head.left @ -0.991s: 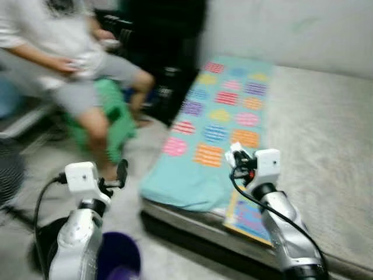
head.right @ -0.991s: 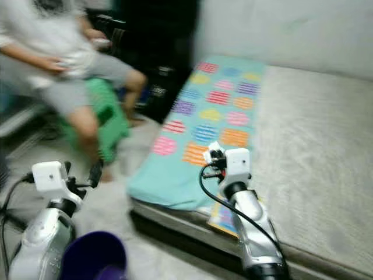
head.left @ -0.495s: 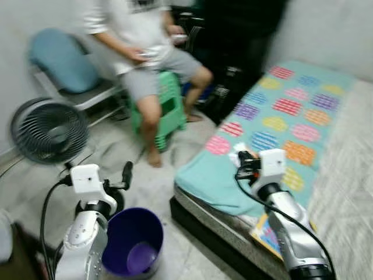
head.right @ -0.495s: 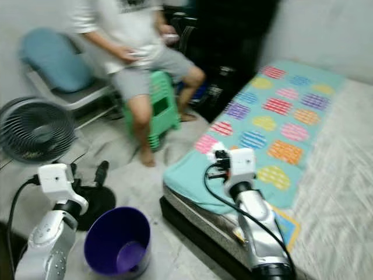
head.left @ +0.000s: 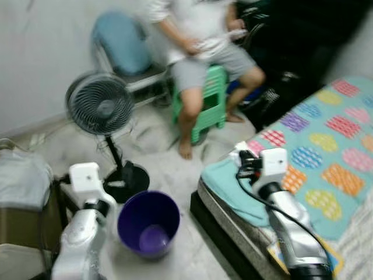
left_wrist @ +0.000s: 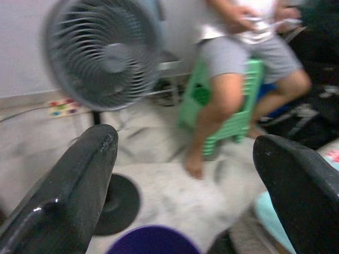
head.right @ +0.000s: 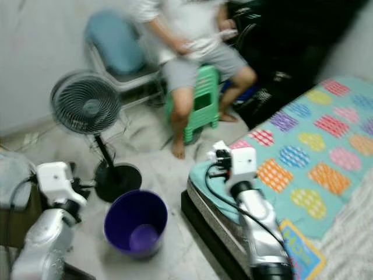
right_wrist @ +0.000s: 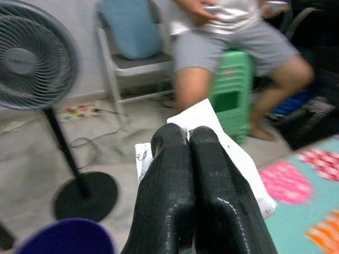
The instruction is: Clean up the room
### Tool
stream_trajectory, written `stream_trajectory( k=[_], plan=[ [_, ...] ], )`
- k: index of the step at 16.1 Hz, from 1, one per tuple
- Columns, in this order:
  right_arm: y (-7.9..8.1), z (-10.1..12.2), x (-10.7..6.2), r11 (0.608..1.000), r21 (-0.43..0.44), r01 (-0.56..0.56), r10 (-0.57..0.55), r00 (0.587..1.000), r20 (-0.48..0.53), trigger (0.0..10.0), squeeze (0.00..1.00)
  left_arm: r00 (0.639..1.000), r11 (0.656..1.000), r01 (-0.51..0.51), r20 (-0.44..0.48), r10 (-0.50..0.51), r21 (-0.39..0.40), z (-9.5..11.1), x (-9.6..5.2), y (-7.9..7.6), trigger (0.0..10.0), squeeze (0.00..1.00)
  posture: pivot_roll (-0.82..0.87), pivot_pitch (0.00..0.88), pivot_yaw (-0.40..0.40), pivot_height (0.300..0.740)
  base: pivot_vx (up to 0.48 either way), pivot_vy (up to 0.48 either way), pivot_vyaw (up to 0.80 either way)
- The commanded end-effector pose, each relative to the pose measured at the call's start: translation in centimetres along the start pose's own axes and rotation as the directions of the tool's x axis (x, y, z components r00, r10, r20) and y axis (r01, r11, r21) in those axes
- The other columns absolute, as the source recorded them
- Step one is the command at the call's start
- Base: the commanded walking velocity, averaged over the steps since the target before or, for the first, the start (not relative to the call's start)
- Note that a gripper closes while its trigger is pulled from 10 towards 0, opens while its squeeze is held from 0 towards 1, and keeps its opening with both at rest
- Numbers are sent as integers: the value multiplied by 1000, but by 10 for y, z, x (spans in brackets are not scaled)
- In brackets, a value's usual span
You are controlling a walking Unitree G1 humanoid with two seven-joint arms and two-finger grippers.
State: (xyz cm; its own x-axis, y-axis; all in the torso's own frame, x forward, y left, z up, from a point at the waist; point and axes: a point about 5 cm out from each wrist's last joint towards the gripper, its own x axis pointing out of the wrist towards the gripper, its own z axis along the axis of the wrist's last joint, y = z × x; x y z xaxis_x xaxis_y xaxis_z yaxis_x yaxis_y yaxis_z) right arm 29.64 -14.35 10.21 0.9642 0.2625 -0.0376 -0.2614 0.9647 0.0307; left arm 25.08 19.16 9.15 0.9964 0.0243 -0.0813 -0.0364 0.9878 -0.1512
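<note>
A bin [head.left: 148, 223] sits on the floor [head.left: 175, 169] left of the bed [head.left: 280, 198]. A fan [head.left: 100, 106] stands behind it. Farther off, a person [head.left: 204, 41] sits on a stool [head.left: 211, 105].

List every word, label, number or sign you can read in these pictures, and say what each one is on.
None can be read.
White paper held in the right gripper: a few dark marks near one edge, too small and blurred to read.
Colourful book on the bed: cover print too blurred to read.
Person's shirt: any print blurred.
</note>
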Motion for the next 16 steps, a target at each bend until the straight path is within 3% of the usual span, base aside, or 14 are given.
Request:
stream_trajectory(
  k=[1, 10, 16],
  plan=[
    [0, 1, 0, 1000, -9, -11, 11, 1000, 2, 10000, 0, 1000, 1000, 9, 19, -9, 8, 5, 2, -3, 10000, 0, -108, 0, 26, 740, 0, 0, 800],
    [2, 1, -1, 999, -14, -31, 31, 999, 10, 10000, 0, 997, 998, 58, 44, -57, -8, 7, 2, -8, 10000, 0, -112, 0, 29, 740, 0, 0, 744],
    [2, 1, -2, 1000, -6, -27, 27, 1000, 8, 10000, 0, 995, 997, 81, 53, -80, -13, 9, 1, -10, 10000, 0, -114, 0, 30, 740, 81, 0, 0]
  ],
)
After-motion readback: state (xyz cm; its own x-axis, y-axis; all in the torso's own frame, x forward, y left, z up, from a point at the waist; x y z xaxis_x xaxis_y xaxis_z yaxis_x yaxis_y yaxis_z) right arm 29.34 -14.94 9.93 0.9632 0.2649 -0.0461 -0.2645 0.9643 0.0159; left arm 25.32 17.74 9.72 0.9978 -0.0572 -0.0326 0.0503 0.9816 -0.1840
